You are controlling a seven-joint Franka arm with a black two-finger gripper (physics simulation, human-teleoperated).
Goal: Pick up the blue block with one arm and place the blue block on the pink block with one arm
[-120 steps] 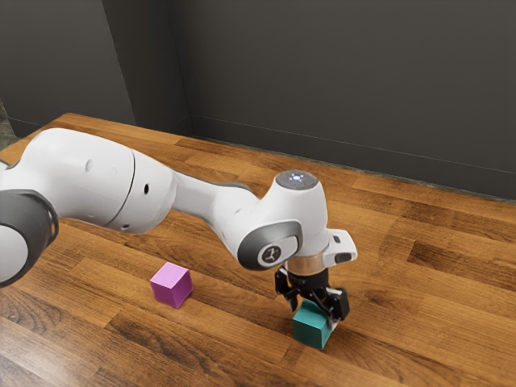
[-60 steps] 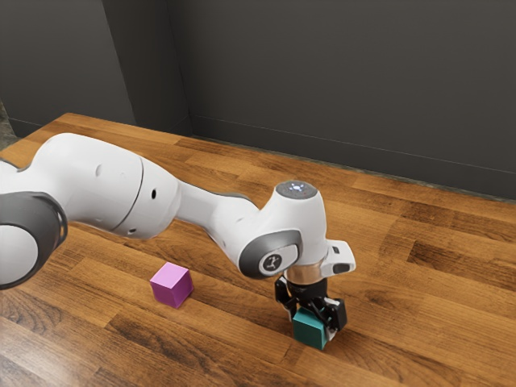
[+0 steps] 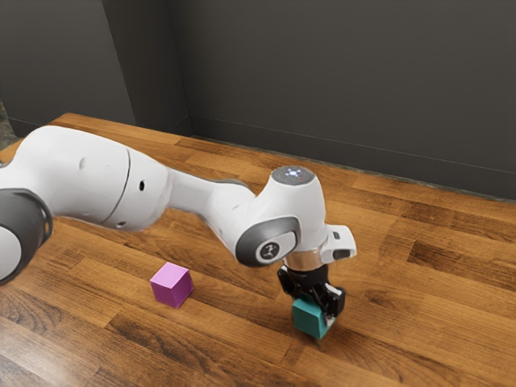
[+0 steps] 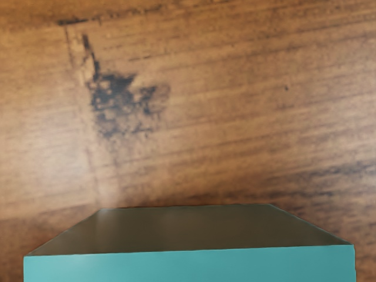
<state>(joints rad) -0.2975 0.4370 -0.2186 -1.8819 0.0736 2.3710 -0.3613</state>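
The blue block (image 3: 309, 319), teal in colour, hangs slightly tilted just above the wooden table with my black gripper (image 3: 314, 310) shut on its upper part. In the wrist view the same blue block (image 4: 188, 247) sits close under my hand, its top face teal and its side face dark. The pink block (image 3: 171, 285) rests on the table toward the exterior view's left of the gripper, well apart from it and untouched.
The wooden table (image 3: 435, 266) stretches wide toward the exterior view's right and back. A dark wall stands behind its far edge. My white arm reaches in from the exterior view's left, above the pink block.
My gripper went down onto the blue block, closed on it, and has now risen a little with the block lifted off the table and tilted.
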